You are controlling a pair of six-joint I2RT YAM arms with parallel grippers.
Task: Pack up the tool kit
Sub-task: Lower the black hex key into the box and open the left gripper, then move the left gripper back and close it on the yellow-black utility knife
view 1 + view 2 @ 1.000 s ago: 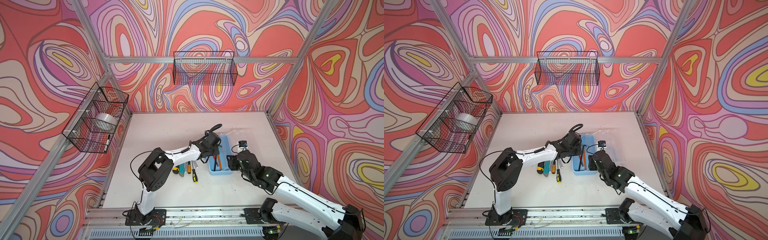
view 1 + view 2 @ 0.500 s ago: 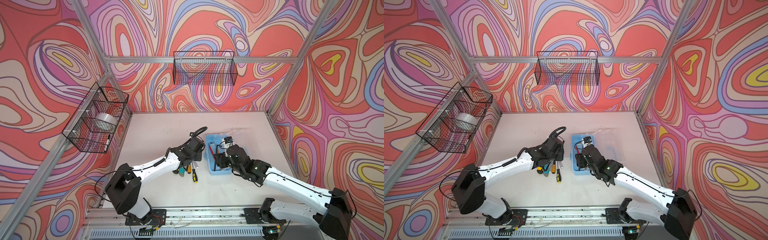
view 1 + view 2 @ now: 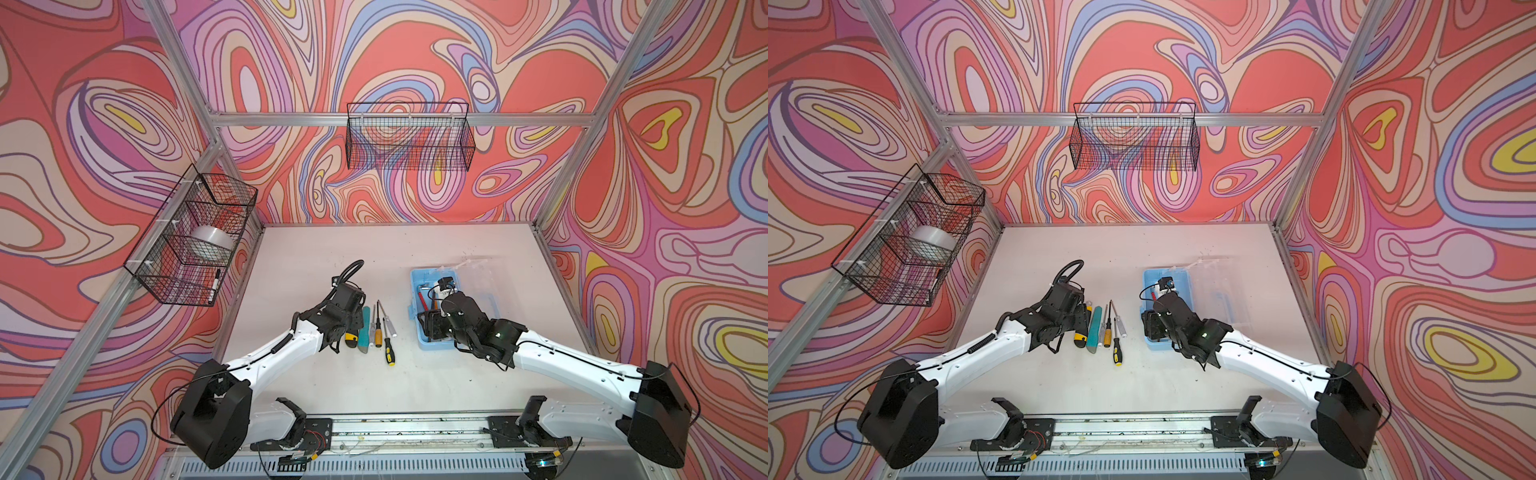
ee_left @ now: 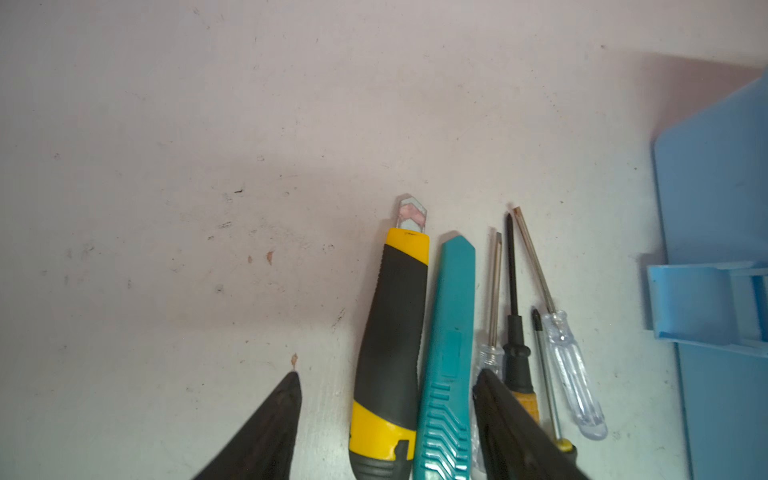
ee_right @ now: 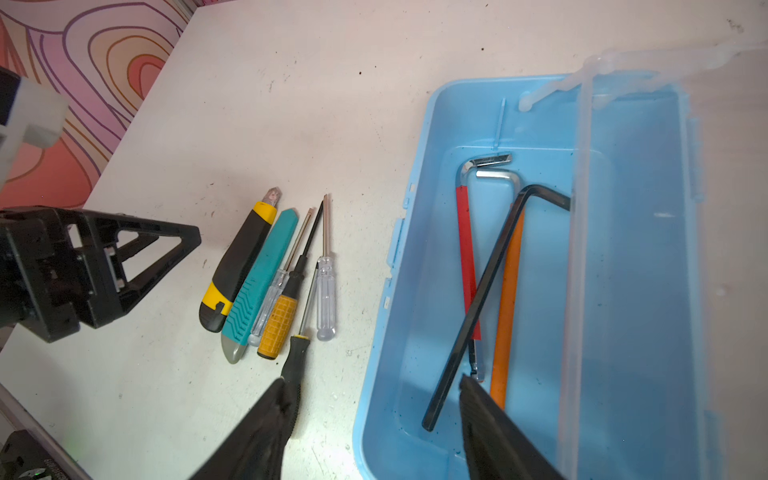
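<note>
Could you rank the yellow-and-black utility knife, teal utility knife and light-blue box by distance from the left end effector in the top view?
1. Yellow-and-black utility knife: directly underneath.
2. Teal plastic utility knife: just right.
3. Light-blue plastic box: far right.

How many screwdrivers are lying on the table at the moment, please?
4, all on the table in a row between the teal utility knife and the blue box: small clear-handled screwdriver, orange-handled screwdriver, black-handled screwdriver, larger clear-handled screwdriver nearest the box.
</note>
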